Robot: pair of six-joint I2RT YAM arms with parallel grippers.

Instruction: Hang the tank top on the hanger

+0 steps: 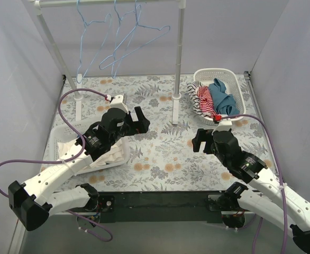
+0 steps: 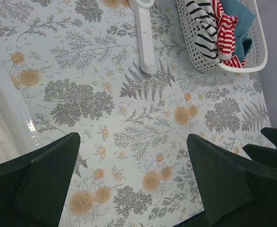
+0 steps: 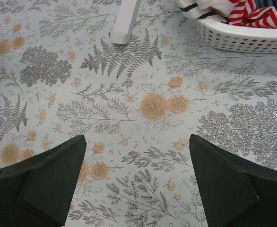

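Note:
The teal-blue tank top (image 1: pixel 225 97) lies crumpled in a white basket (image 1: pixel 239 80) at the back right, beside a red-and-white striped garment (image 1: pixel 203 98); it also shows in the left wrist view (image 2: pixel 238 19). Several light-blue wire hangers (image 1: pixel 124 39) hang from a white rack bar at the back. My left gripper (image 1: pixel 143 120) is open and empty above the floral table, left of centre. My right gripper (image 1: pixel 198 141) is open and empty, in front of the basket. In the wrist views both grippers (image 2: pixel 134 165) (image 3: pixel 137 163) show wide-open jaws over bare cloth.
The white rack's post (image 1: pixel 178 63) and foot (image 2: pixel 143 33) stand between the arms at mid-table. A second white basket (image 1: pixel 110 153) with white cloth sits under my left arm. Grey walls close the sides and back.

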